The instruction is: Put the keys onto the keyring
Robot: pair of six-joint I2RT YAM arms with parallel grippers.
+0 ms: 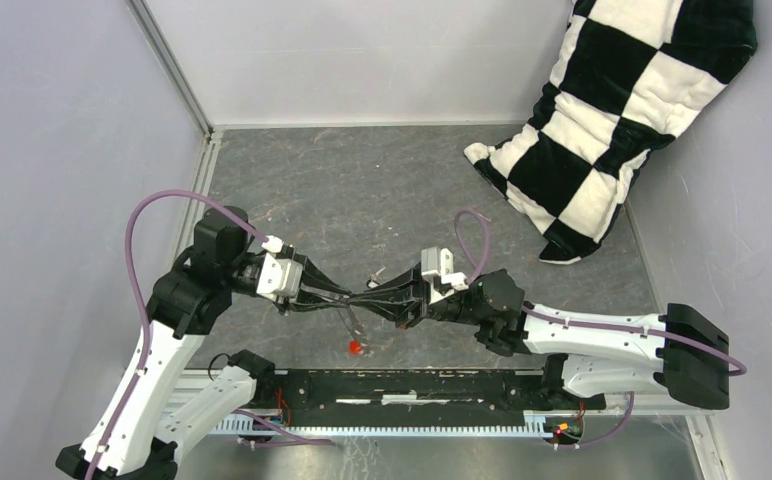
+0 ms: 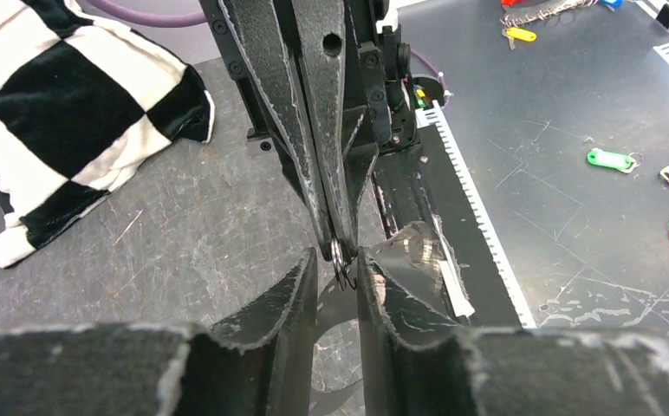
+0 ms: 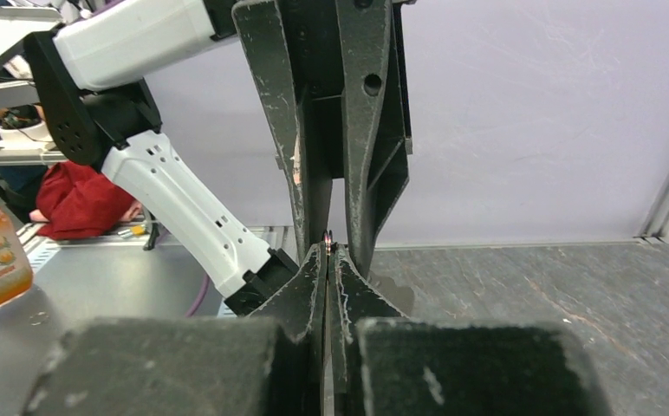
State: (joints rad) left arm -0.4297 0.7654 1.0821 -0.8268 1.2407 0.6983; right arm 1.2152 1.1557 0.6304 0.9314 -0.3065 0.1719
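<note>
keyring (image 2: pixel 340 263) pinched edge-on in clenched right hand (image 3: pixel 329 258), left hand (image 2: pixel 338 279) fingers astride it, grip unclear, red key (image 1: pixel 355 347) on table (image 1: pixel 362 190)

Both arms reach inward and meet tip to tip. The left end effector (image 2: pixel 338 286) has its jaws slightly apart, and the right end effector (image 3: pixel 328 273) facing it is pinched closed.
</note>
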